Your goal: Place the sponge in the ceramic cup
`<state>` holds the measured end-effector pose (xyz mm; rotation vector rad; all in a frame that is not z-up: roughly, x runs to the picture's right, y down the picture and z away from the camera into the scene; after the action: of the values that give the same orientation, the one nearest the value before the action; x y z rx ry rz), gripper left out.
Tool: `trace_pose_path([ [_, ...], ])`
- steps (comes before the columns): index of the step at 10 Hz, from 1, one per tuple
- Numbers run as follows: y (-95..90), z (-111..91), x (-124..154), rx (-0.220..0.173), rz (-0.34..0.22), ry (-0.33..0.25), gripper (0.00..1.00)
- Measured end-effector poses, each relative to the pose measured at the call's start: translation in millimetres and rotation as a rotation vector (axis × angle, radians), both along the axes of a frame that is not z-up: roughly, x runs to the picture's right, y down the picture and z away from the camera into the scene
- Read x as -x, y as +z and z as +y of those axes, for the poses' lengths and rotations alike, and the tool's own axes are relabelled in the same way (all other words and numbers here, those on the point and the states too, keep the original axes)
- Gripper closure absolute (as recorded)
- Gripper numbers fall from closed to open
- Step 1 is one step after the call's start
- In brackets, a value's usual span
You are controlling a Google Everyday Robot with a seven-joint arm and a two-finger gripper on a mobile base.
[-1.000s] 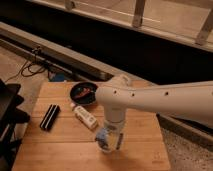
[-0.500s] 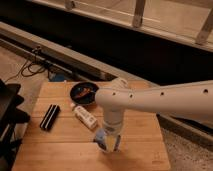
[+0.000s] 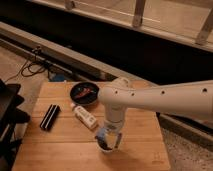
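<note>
Beneath pincer (image 3: 109, 141), low over desk (image 3: 60, 150) front: pale ceramic cup (image 3: 107, 149); bluish sponge (image 3: 102, 135) seemingly at pincer, grip and opening cannot tell. If held, keep pincer plumb over cup mouth; sponge looks rim-wide, so centre well. White bottle (image 3: 85, 115) just behind-left of pincer, closest snag; black bowl (image 3: 84, 92) farther back; black block (image 3: 49, 117) well left

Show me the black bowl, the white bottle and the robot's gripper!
black bowl (image 3: 73, 94): camera view, on its left rim.
white bottle (image 3: 85, 116): camera view, middle of its body.
gripper (image 3: 109, 143): camera view, its lower end, low over the front of the table (image 3: 60, 150).
</note>
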<state>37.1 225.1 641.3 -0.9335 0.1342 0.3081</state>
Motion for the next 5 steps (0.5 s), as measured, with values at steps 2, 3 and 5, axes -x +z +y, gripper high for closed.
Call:
trace_pose_path([
  [2, -2.0, 3.9, 2.4, 0.006, -0.007, -0.003, 0.29],
  [3, -3.5, 5.3, 3.1, 0.007, -0.009, -0.006, 0.29],
  [5, -8.6, -0.8, 1.3, -0.010, 0.005, -0.012, 0.29],
])
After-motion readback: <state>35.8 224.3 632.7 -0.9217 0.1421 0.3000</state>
